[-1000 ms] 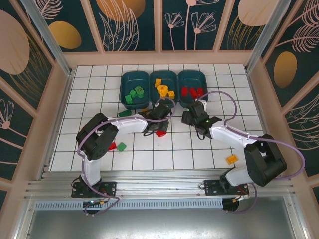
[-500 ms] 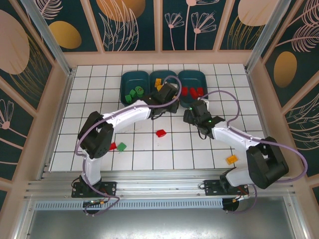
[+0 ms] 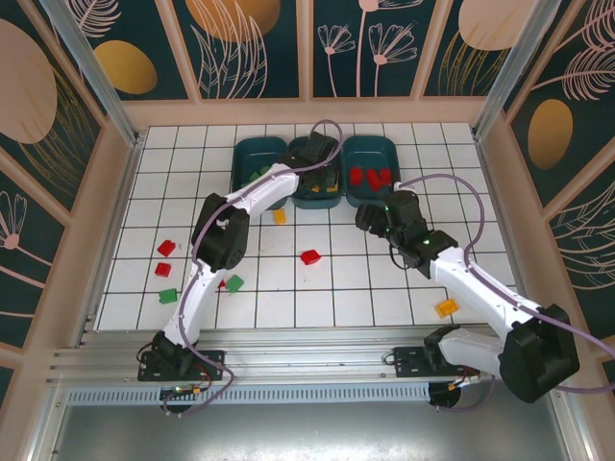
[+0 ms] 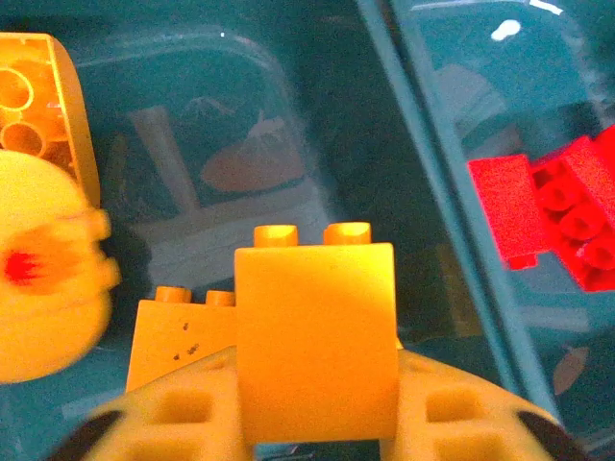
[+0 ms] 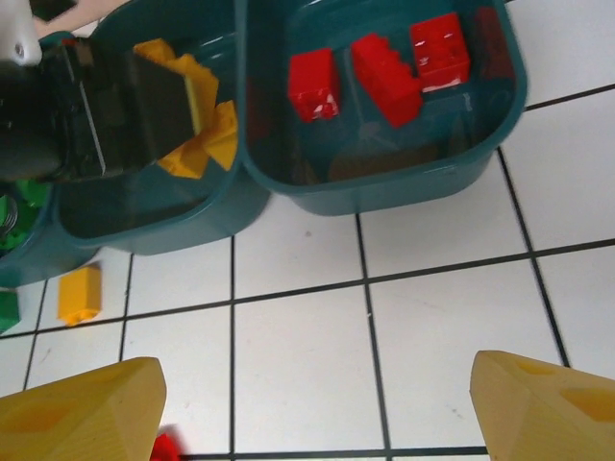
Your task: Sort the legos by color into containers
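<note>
My left gripper (image 4: 315,386) hangs inside the middle container (image 3: 309,197), its fingers opening on both sides of a yellow-orange brick (image 4: 315,327). More yellow-orange legos (image 4: 43,317) lie below it. The top view places that gripper (image 3: 322,158) over the middle container, between the one with green legos (image 3: 259,171) and the one with red legos (image 3: 373,176). Over bare white tiles in front of the red container (image 5: 384,197), my right gripper (image 5: 312,413) stands open and empty, also seen from above (image 3: 380,219). A red brick (image 3: 309,257) lies on the floor between the arms.
Loose legos lie on the tiles: a yellow one (image 3: 280,216) before the containers, an orange one (image 3: 446,308) at right, red ones (image 3: 165,259) and green ones (image 3: 168,295) at left, a red-green pair (image 3: 230,283) by the left arm. Walls ring the floor.
My left arm has swung from the floor near the red brick up to the middle container, carrying the yellow-orange brick. The right gripper rose and widened a little.
</note>
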You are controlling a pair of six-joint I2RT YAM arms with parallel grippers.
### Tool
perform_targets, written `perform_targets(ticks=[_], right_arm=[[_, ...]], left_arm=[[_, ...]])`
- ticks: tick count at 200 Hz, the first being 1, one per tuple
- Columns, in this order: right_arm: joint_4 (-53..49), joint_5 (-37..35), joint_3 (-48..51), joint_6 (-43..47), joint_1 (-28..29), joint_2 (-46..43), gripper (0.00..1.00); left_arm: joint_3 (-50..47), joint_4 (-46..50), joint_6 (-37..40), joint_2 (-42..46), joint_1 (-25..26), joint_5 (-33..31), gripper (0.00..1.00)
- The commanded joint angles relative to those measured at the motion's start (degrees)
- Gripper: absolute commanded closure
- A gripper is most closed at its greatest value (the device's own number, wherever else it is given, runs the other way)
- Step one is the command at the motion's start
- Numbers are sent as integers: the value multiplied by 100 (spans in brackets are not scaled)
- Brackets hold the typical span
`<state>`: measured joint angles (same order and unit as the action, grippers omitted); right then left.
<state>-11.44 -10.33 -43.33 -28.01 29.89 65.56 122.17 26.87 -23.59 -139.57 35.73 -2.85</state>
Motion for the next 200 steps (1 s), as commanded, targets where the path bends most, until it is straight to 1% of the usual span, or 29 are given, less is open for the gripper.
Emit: perform_targets(ticks=[1, 10, 20, 36, 45, 57, 66, 77, 101, 129, 144, 171, 185, 200], right_arm=[[-208, 223, -13, 8, 347, 132, 14], [-238, 174, -39, 40, 490, 234, 14], [-245, 131, -89, 74, 648, 361, 13], [-213, -5, -198, 117, 944, 591, 12], [-139, 30, -284, 193, 1140, 800, 12], [-47, 138, -427, 346, 1348, 1104, 12], [-11, 171, -573, 507, 1541, 1406, 11], [43, 176, -744, 714, 1730, 1803, 11], [186, 332, -1078, 1011, 1980, 2546, 9], [294, 591, -1388, 1102, 2083, 3119, 9], [256, 619, -1517, 1079, 2083, 3391, 10], [530, 382, -1431, 940, 2083, 3625, 18], [699, 399, -1414, 903, 2074, 3707, 22], [694, 457, -1519, 886, 2079, 3904, 27]], left_arm=[[246, 337, 31, 23, -101, 175, 51], [233, 321, 53, 148, -110, 307, 43], [181, 278, 68, 402, -112, 436, 37], [-101, 67, 96, 969, -111, 659, 25], [-325, -62, 120, 1367, -112, 670, 20], [-690, -153, 174, 1905, -123, 445, 15], [-1063, -273, 197, 2340, -126, 187, 9], [-1757, -470, 139, 2917, -166, -142, 2], [-3631, -1064, -229, 4311, -387, -517, 1], [-5963, -1625, -876, 5807, -799, -475, 2], [-6974, -1675, -1071, 6490, -939, -463, 1], [-7986, -1419, -1383, 7464, -1048, -673, 2], [-8174, -1347, -1493, 7901, -1085, -627, 1], [-8149, -1248, -1497, 8197, -1095, -627, 2]])
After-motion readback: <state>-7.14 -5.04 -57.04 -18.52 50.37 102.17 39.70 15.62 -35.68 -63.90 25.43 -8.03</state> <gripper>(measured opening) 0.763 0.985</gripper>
